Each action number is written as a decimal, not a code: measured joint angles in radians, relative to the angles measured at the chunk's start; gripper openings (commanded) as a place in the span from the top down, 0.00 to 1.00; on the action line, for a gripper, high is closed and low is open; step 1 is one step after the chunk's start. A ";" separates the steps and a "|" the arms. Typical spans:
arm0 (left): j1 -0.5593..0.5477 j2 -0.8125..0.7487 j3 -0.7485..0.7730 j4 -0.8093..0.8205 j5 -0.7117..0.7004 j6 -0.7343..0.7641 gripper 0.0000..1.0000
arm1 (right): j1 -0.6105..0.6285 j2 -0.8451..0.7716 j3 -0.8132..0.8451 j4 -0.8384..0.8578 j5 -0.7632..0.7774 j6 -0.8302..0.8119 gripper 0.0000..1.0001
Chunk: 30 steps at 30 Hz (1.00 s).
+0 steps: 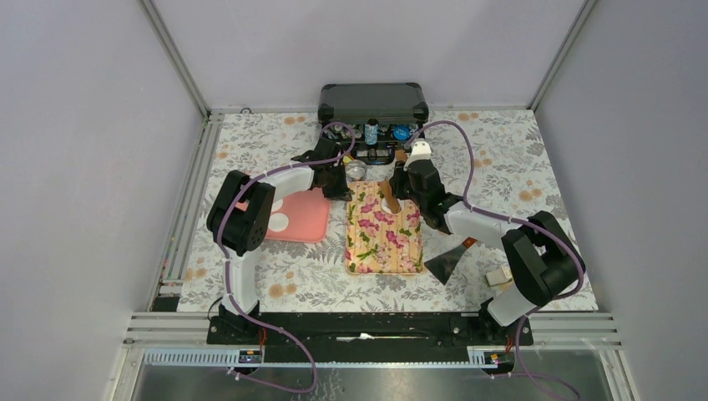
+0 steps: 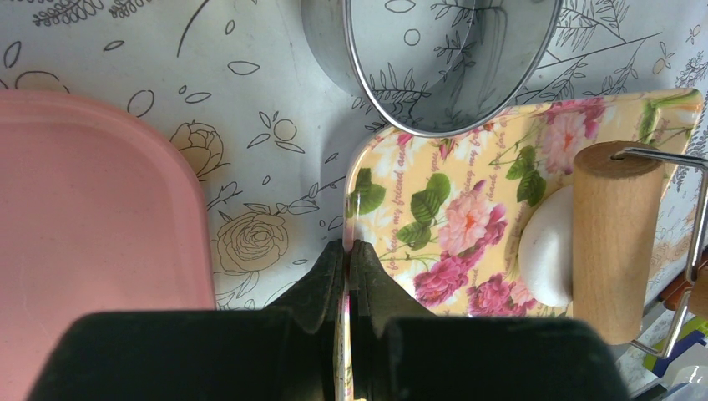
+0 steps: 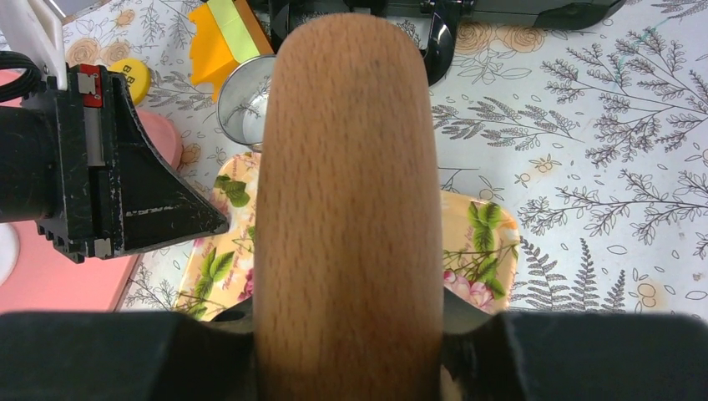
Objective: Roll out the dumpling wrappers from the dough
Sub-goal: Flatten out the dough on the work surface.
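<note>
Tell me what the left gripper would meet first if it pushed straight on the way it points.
Probably the table top: the left gripper, shut on the board at its edge, points mostly down at the table. Depth is unclear.

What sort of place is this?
Likely a lab robot cell staged as a kitchen bench: plain grey panel walls in aluminium framing, a floral tablecloth, and a yellow flowered board with a white dough lump and a wooden rolling pin.

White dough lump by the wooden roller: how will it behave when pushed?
The white dough lump looks soft, rounded, so probably squashes on the floral board rather than slides. It may stick to the wooden roller touching it.
</note>
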 measured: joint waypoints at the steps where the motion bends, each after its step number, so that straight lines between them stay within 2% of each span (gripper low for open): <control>1: 0.000 0.000 0.000 0.000 0.000 0.000 1.00 | 0.000 0.003 -0.001 0.005 0.000 0.002 1.00; 30: 0.008 0.000 0.000 0.002 0.011 0.000 1.00 | 0.000 0.050 -0.069 0.161 -0.086 0.089 1.00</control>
